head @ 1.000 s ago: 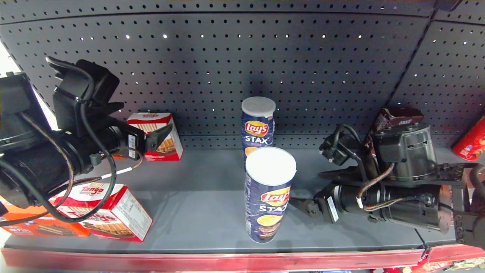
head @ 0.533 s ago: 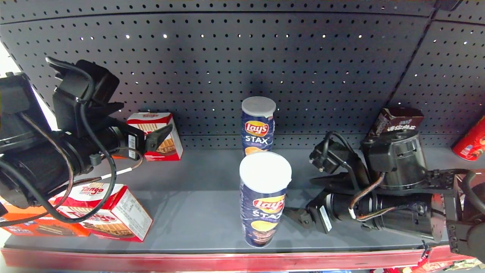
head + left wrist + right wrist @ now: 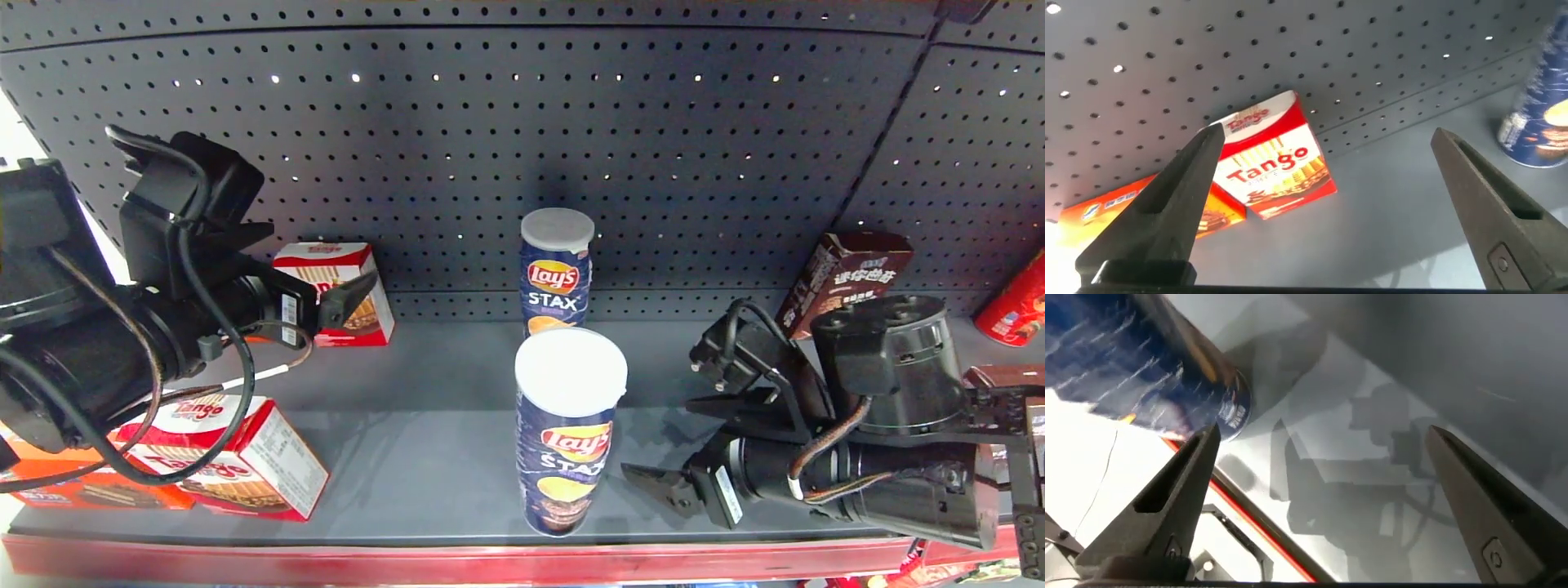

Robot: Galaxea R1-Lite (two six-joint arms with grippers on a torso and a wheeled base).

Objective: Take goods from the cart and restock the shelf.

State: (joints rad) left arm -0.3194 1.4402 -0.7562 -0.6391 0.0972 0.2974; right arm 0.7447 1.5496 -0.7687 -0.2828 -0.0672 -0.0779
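Observation:
Two dark blue chip cans with white lids stand upright on the grey shelf (image 3: 424, 425). One can (image 3: 556, 268) is at the back by the pegboard, the other (image 3: 567, 433) near the front edge. My right gripper (image 3: 678, 445) lies low on the shelf just right of the front can, open and apart from it. From the right wrist, that gripper (image 3: 1323, 437) has nothing between its fingers, and the front can (image 3: 1167, 367) sits off to one side. My left gripper (image 3: 339, 282) hangs open at the left, before a red-and-white wafer box (image 3: 1278, 159).
Another wafer box (image 3: 237, 453) and an orange box (image 3: 65, 486) lie at the front left. A brown box (image 3: 845, 273) leans on the back wall at the right, with a red can (image 3: 1012, 306) beyond it. A red strip (image 3: 490, 563) edges the shelf front.
The right gripper has drawn back to the right and toward the shelf's front, away from the front can. That can shifted slightly left. The left arm barely moved.

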